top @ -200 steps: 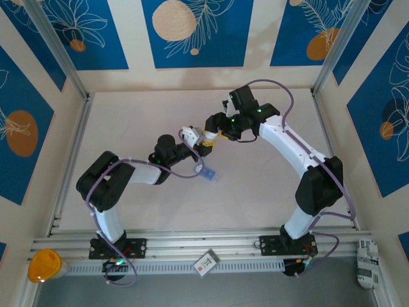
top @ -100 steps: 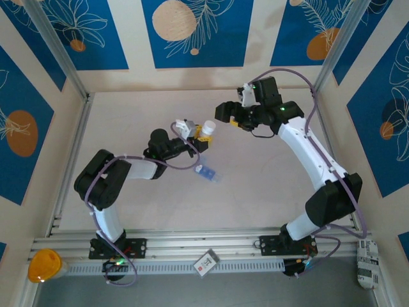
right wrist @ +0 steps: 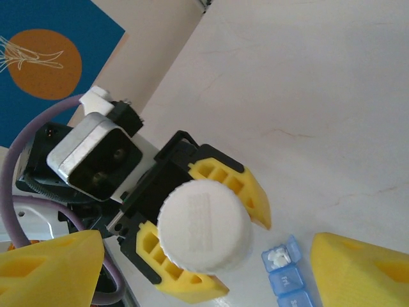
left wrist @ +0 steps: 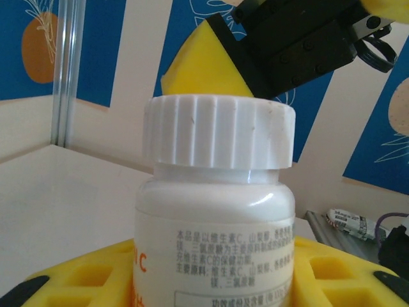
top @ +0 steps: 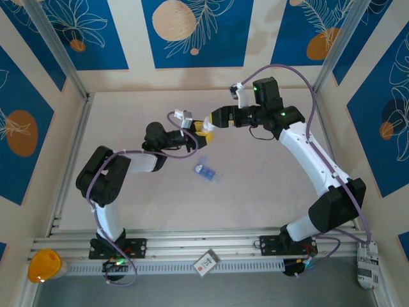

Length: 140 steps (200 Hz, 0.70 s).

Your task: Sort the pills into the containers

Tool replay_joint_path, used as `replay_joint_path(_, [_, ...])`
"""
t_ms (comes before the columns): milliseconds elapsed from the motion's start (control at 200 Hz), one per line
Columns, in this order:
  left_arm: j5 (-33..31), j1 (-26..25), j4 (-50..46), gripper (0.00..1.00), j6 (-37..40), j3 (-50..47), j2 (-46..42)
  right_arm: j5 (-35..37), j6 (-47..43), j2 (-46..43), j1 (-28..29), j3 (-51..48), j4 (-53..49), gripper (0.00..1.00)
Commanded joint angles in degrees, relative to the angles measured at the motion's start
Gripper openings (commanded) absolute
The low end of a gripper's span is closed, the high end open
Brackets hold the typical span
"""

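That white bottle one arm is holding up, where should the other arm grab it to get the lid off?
By the ribbed white cap, coming onto its top end, a finger on each side of the rim. The left gripper clamps the white bottle by its body, leaving the cap free, and its ridges should resist slipping. The right gripper hangs open over it.

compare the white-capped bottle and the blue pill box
The bottle stands upright, gripped by the left tool; the pill box lies free on the table. The bottle is round, white and capped; the pill box is a translucent blue strip showing white pills. Both are small.
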Motion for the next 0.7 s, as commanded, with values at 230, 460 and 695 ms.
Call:
replay_joint_path(230, [4.37, 0.63, 3.67, 0.0, -4.18, 2.45, 0.97, 0.92, -2.6, 3.2, 2.2, 2.99, -0.95, 0.79])
replay_joint_path(460, [4.75, 0.63, 4.2, 0.0, -4.95, 2.58, 1.32, 1.46, -2.63, 3.73, 2.35, 3.71, -1.51, 0.63])
replay_joint_path(695, [4.74, 0.62, 5.51, 0.0, -5.98, 2.72, 1.5, 1.52, -2.64, 3.66, 2.23, 3.06, -1.77, 0.42])
